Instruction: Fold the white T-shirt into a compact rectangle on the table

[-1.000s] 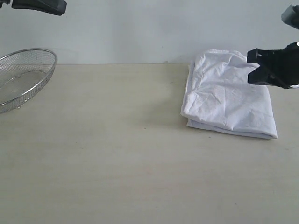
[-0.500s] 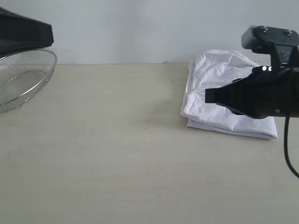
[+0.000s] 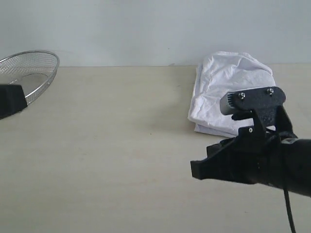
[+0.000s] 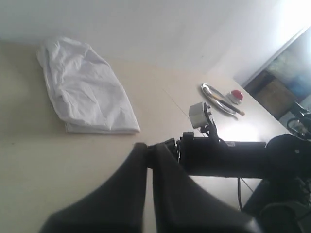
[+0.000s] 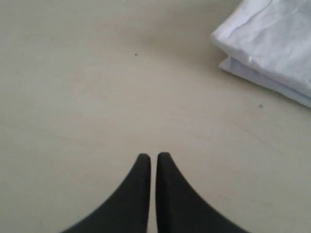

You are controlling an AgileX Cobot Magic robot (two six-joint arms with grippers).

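Right end effector (image 5: pixel 150 156): nearest the exterior camera, low on the right. Its two black fingers are pressed together tip to tip with nothing between them, and there is bare desk beneath.
Right arm (image 3: pixel 272 165): a dark body reaching in from the right edge. The grey camera box on top of it covers part of the shirt's near edge in the exterior view.
Left end effector (image 4: pixel 147 145): fingers closed against each other and empty. The exterior view shows only a black block at the left edge, overlapping the basket's near rim.
Desk (image 3: pixel 107 145): pale beige wood grain, matte, with a few faint specks.
Shirt (image 3: pixel 233 92): white and crumpled, folded into a roughly rectangular stack with layered edges showing along the near side. It lies flat on the desk, right of middle and toward the far edge, apart from both end effectors.
Basket (image 3: pixel 29 73): round wire mesh at the far left of the desk, well apart from the shirt.
Wall (image 3: pixel 146 29): plain and pale, directly behind the desk.
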